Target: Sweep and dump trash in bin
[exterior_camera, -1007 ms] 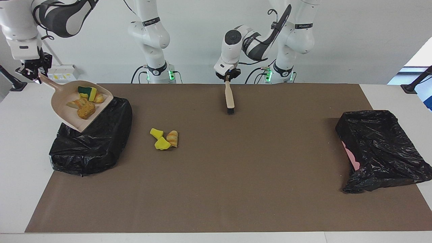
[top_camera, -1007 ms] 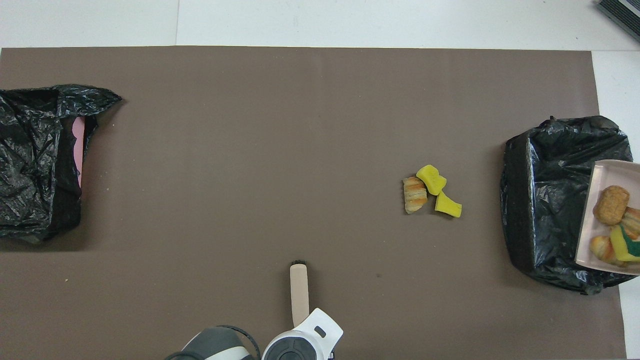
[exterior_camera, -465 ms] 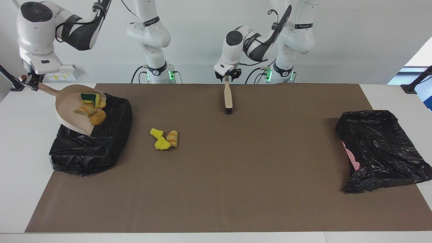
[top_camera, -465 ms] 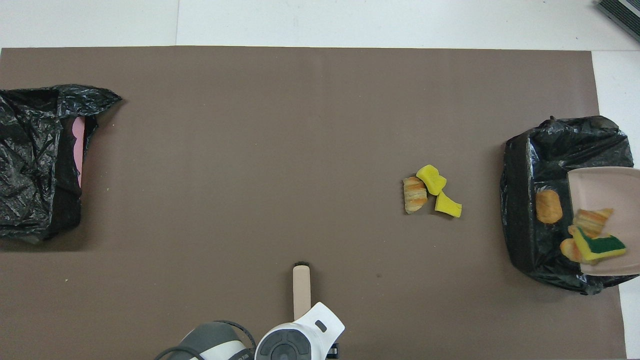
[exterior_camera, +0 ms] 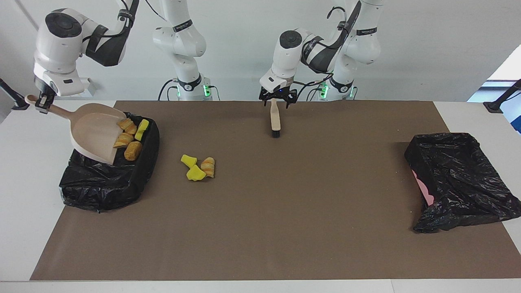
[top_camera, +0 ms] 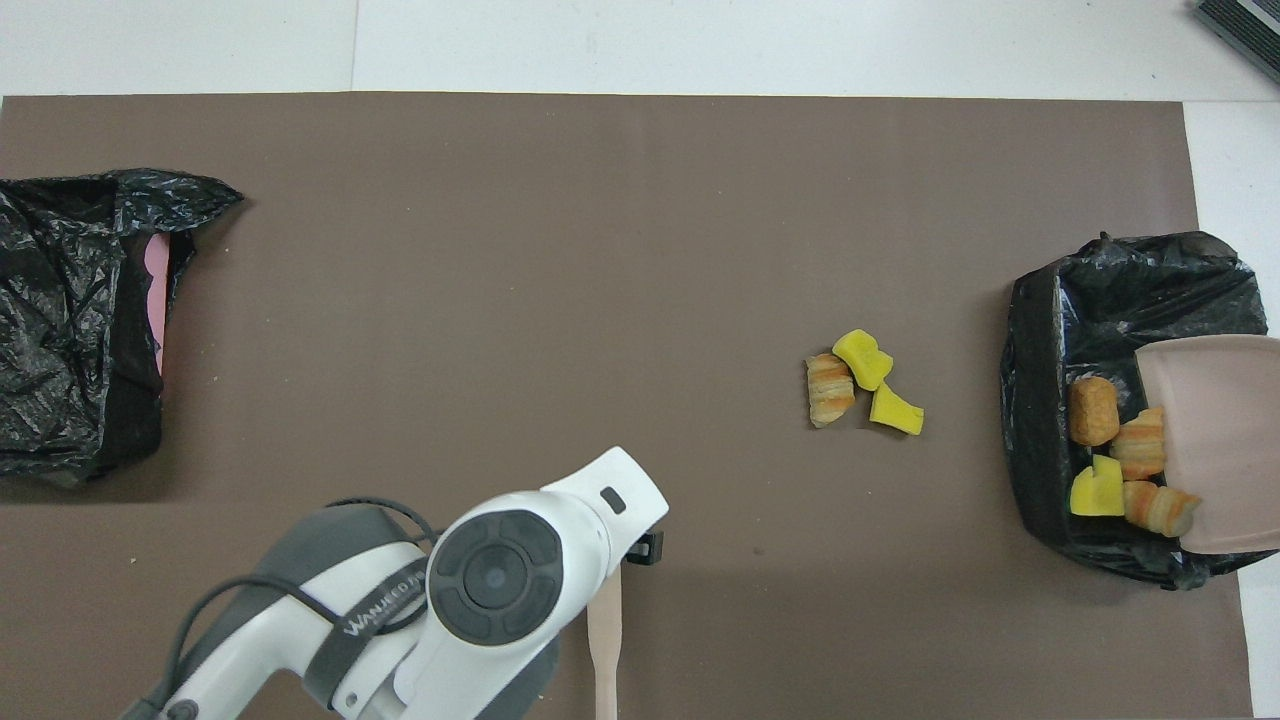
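Observation:
My right gripper [exterior_camera: 40, 101] is shut on the handle of the beige dustpan [exterior_camera: 95, 132], which is tilted down over the black-bagged bin [exterior_camera: 108, 175] at the right arm's end of the table. The pan [top_camera: 1220, 440] is empty. Several chunks of trash [exterior_camera: 130, 138] lie in the bin [top_camera: 1040, 330] at the pan's lip; they also show in the overhead view [top_camera: 1120, 450]. Three more chunks [exterior_camera: 198, 167] lie on the mat beside the bin [top_camera: 860, 385]. My left gripper [exterior_camera: 276, 98] is open over the bristle end of the brush [exterior_camera: 276, 120], which lies on the mat [top_camera: 605, 630].
A second black-bagged bin [exterior_camera: 456, 179] with pink showing stands at the left arm's end of the table [top_camera: 70, 320]. The brown mat [exterior_camera: 285, 211] covers most of the table. My left arm's wrist [top_camera: 500, 580] hides the brush's bristle end from above.
The dustpan tipped further and the chunks slid off it into the bin. My left gripper opened, let go of the brush handle and lifted slightly.

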Robot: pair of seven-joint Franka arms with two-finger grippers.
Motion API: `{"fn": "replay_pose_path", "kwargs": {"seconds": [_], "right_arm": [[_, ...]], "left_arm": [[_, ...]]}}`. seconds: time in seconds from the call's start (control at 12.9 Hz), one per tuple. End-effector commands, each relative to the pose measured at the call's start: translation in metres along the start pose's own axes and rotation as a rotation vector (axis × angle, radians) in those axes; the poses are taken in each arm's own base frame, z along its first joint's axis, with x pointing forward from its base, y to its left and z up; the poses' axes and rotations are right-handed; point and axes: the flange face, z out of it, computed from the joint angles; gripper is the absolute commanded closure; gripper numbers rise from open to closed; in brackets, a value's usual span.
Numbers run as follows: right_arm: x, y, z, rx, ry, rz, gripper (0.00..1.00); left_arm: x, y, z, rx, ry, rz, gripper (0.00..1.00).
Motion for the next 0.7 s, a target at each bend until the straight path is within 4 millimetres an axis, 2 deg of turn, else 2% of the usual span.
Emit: {"fn": "replay_pose_path", "kwargs": {"seconds": [0.0, 0.23, 0.39, 0.46, 0.62], "right_arm": [[-0.022, -0.015, -0.030, -0.004, -0.058, -0.043, 1.00], [-0.031, -0.023, -0.071, 0.003, -0.086, -0.029, 1.00], [-0.021, -0.021, -0.111, -0.008, -0.096, 0.008, 1.00], [-0.013, -0.018, -0.131, 0.012, -0.106, 0.061, 1.00], [0.030, -0.008, -0.169, 0.034, -0.073, 0.196, 1.00]], "left_arm": [[0.068, -0.032, -0.051, 0.039, 0.091, 0.007, 0.00], [0.098, -0.091, -0.112, 0.116, 0.121, 0.032, 0.00], [0.110, -0.123, -0.157, 0.123, 0.133, 0.026, 0.00], [0.114, -0.145, -0.179, 0.127, 0.141, 0.008, 0.00], [0.115, -0.193, -0.211, 0.133, 0.113, -0.007, 0.00]]}}
